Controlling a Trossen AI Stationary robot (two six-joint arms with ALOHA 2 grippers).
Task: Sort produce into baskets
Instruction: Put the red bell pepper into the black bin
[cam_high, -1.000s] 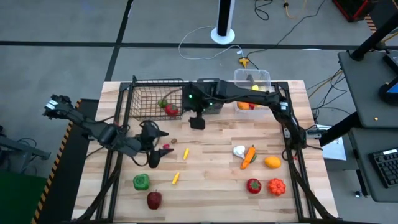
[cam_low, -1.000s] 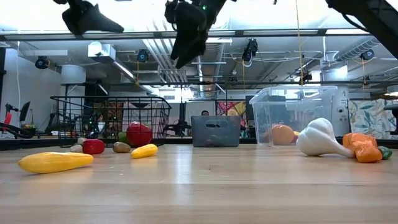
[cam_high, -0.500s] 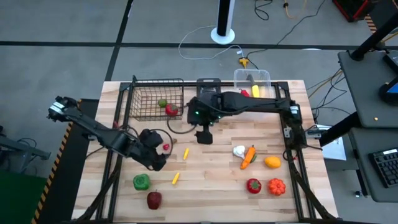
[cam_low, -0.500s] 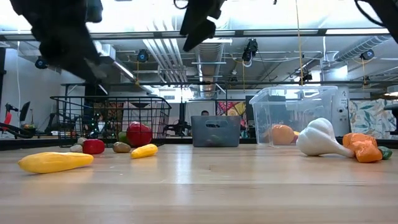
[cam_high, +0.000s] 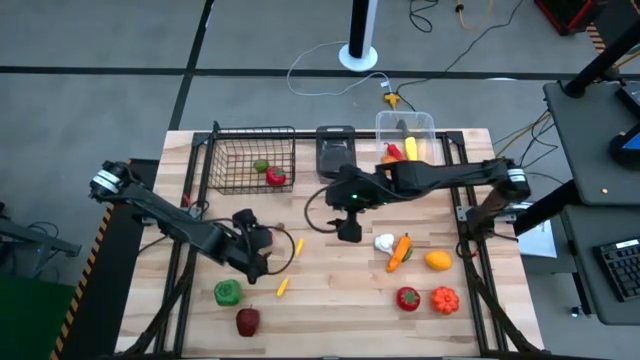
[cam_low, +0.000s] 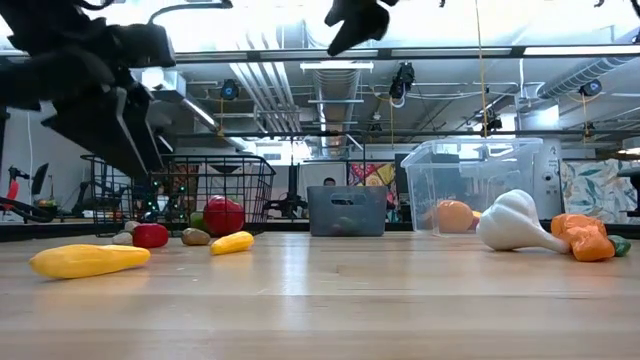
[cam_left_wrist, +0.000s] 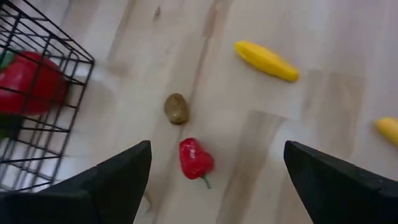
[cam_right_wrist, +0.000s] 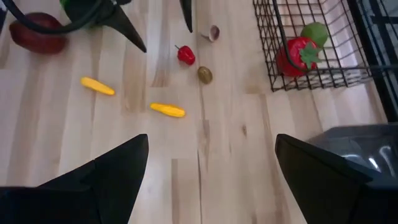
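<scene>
The left claw (cam_left_wrist: 211, 180), wide open and empty, hangs right over the small red pepper (cam_left_wrist: 196, 158); the open right claw (cam_high: 349, 229) waits mid-table.

Grey floor (cam_high: 100, 100) with loose cables (cam_high: 330, 62); ceiling ducts (cam_low: 340, 95) overhead.

A pale wooden table (cam_high: 340, 280) lies under both sets of jaws. Beyond it a white post on a round base (cam_high: 360, 52) stands on grey floor (cables (cam_high: 330, 68) trail beside it).
</scene>
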